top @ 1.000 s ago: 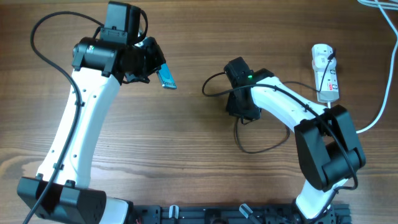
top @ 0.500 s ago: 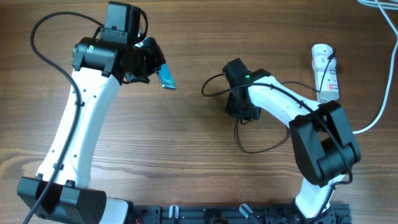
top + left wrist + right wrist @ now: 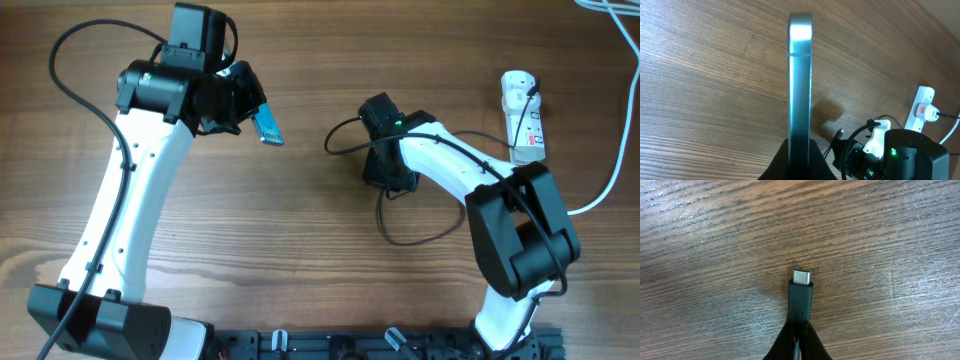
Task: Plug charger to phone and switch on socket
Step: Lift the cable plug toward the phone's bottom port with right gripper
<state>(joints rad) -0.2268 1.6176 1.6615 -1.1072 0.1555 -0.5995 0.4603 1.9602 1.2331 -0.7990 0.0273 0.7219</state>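
Note:
My left gripper [image 3: 245, 108] is shut on the phone [image 3: 267, 124], holding it on edge above the table; in the left wrist view the phone [image 3: 800, 75] shows as a thin teal edge running up from the jaws [image 3: 800, 155]. My right gripper [image 3: 378, 172] is shut on the charger plug; in the right wrist view the dark plug with its metal tip [image 3: 801, 297] sticks out of the jaws [image 3: 799, 332] just above the wood. The thin black charger cable [image 3: 410, 238] loops under the right arm. The white socket [image 3: 523, 116] lies at the far right with a white plug in it.
A white lead [image 3: 612, 170] runs from the socket area off the right edge. The right arm's body [image 3: 905, 157] shows in the left wrist view beside the socket [image 3: 922, 102]. The table is bare wood.
The right arm shifted slightly between the earliest frame and now. The left arm and phone have not moved.

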